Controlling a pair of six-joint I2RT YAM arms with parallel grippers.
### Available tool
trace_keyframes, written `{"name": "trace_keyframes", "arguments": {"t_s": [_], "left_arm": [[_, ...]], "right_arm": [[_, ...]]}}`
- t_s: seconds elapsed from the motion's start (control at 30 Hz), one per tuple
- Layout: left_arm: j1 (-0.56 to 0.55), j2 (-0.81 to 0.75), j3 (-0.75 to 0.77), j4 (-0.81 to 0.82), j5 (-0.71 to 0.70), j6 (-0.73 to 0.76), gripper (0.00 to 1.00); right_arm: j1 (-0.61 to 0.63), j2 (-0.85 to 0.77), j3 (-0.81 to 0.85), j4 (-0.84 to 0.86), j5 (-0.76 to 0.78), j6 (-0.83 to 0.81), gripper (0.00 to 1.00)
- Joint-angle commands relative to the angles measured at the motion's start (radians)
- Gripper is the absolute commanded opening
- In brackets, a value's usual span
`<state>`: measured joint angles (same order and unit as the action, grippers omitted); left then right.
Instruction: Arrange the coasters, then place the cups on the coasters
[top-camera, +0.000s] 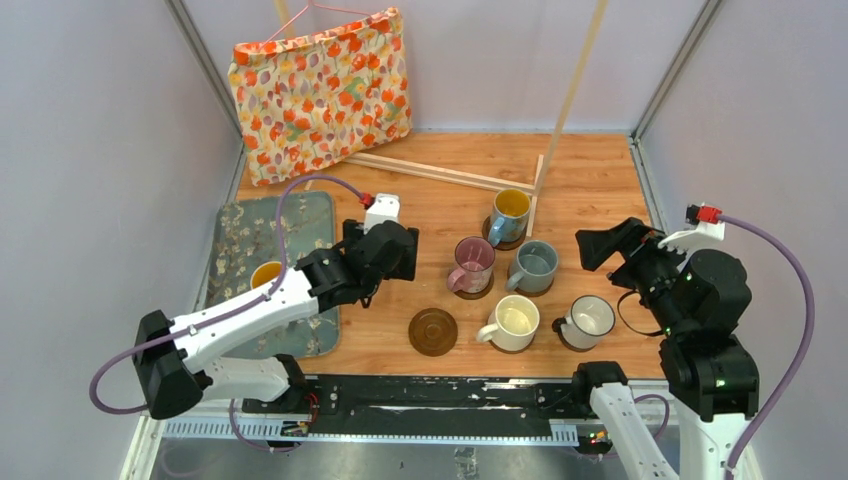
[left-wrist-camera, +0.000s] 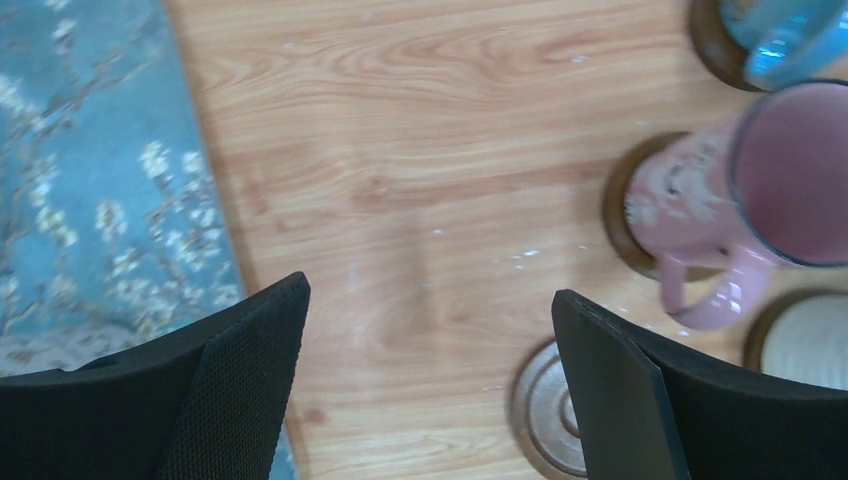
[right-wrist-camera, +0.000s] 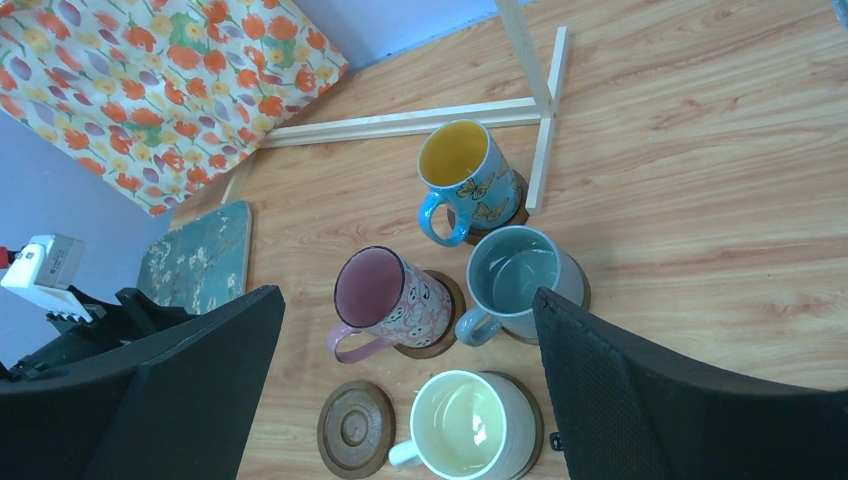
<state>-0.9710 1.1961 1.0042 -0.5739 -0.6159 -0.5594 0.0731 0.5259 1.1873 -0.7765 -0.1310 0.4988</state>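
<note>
Five cups stand on dark-brown coasters at mid table: blue with yellow inside (top-camera: 510, 215) (right-wrist-camera: 465, 175), pink (top-camera: 472, 265) (left-wrist-camera: 740, 200) (right-wrist-camera: 385, 295), grey-blue (top-camera: 533, 267) (right-wrist-camera: 515, 275), cream (top-camera: 513, 323) (right-wrist-camera: 465, 420), and white with a dark rim (top-camera: 588, 320). One coaster (top-camera: 432, 331) (left-wrist-camera: 545, 410) (right-wrist-camera: 355, 428) lies bare, left of the cream cup. A pale cup with orange inside (top-camera: 265, 273) sits on the grey mat, partly behind my left arm. My left gripper (top-camera: 385, 262) (left-wrist-camera: 430, 310) hovers open over bare wood left of the pink cup. My right gripper (top-camera: 610, 250) (right-wrist-camera: 407, 298) is open above the cups.
The grey floral mat (top-camera: 245, 240) (left-wrist-camera: 90, 200) (right-wrist-camera: 195, 260) lies at the left. A flowered fabric bag (top-camera: 325, 90) (right-wrist-camera: 170, 80) leans at the back wall. A thin wooden frame (top-camera: 450, 175) (right-wrist-camera: 400, 122) lies behind the blue cup.
</note>
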Motion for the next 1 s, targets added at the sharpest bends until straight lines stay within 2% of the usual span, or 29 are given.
{"name": "trace_keyframes", "arguments": {"t_s": [0.0,0.27,0.47,0.7,0.83,0.97], "left_arm": [[0.079,-0.041,-0.022,-0.106,-0.121,-0.115,0.97],[0.282,-0.132,-0.116,-0.171,-0.127,-0.213,0.98],[0.332,-0.189,-0.119,-0.292,-0.158,-0.275,0.98],[0.357,-0.339,-0.139,-0.448,-0.247,-0.367,0.98],[0.392,-0.409,-0.163,-0.493,-0.293,-0.401,0.99],[0.471,-0.429,-0.197,-0.495,-0.272,-0.402,1.00]], "right_arm": [[0.014,-0.001,-0.016,0.008,-0.012,-0.030,1.00],[0.014,-0.003,-0.026,-0.016,-0.034,-0.060,1.00],[0.015,-0.004,-0.030,-0.047,-0.033,-0.088,1.00],[0.014,0.002,-0.050,-0.049,-0.063,-0.084,1.00],[0.014,0.008,-0.062,-0.050,-0.079,-0.084,1.00],[0.014,0.008,-0.066,-0.050,-0.081,-0.084,1.00]]}}
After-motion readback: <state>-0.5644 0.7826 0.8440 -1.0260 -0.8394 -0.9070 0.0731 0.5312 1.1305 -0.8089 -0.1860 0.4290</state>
